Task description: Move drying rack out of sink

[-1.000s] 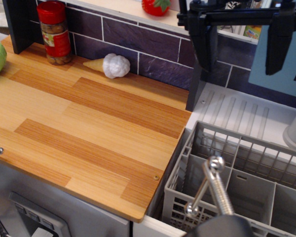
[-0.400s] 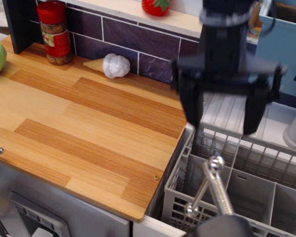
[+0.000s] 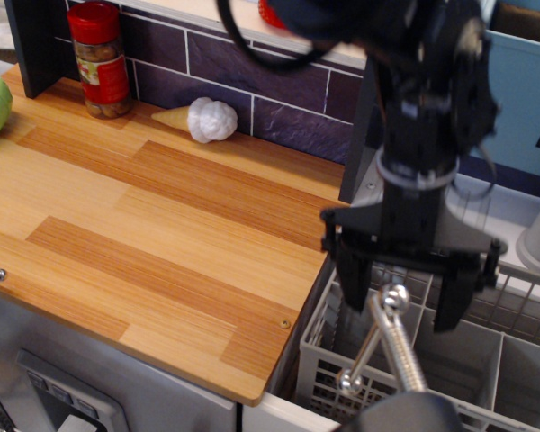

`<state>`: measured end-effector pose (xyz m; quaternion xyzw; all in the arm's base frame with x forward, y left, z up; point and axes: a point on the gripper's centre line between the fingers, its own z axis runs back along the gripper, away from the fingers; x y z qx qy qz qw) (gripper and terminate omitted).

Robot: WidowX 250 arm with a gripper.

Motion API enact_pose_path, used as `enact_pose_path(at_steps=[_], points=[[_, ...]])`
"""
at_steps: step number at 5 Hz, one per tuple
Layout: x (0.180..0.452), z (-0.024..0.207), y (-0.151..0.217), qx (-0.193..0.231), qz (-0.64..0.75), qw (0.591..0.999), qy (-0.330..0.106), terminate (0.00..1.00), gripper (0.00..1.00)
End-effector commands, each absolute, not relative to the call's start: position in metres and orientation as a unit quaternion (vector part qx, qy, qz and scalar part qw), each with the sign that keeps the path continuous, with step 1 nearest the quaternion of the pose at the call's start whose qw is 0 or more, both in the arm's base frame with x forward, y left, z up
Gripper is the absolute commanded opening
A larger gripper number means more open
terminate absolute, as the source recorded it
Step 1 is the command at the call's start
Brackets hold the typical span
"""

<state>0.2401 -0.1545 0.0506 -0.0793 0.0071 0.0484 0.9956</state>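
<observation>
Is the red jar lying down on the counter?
No, the red jar stands upright at the back of the wooden counter, against the tiled wall.

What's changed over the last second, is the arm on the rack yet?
The gripper came down from the top right toward the near left, jaws open, and now hangs over the drying rack at its back left wall. It grips nothing yet. The rack in the sink, the faucet, the red-capped jar and the ice cream cone have not moved.
</observation>
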Motion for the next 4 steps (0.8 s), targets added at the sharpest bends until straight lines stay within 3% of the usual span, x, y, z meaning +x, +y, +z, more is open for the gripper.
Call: enact_pose_path(at_steps=[1, 3, 4], points=[[0.245, 0.03, -0.171, -0.081, 0.052, 0.995, 0.001, 0.0, 1.0], [0.243, -0.002, -0.178, -0.043, 0.051, 0.998, 0.014, 0.0, 1.0], [0.247, 0.001, -0.177, -0.052, 0.06, 0.997, 0.014, 0.0, 0.0]])
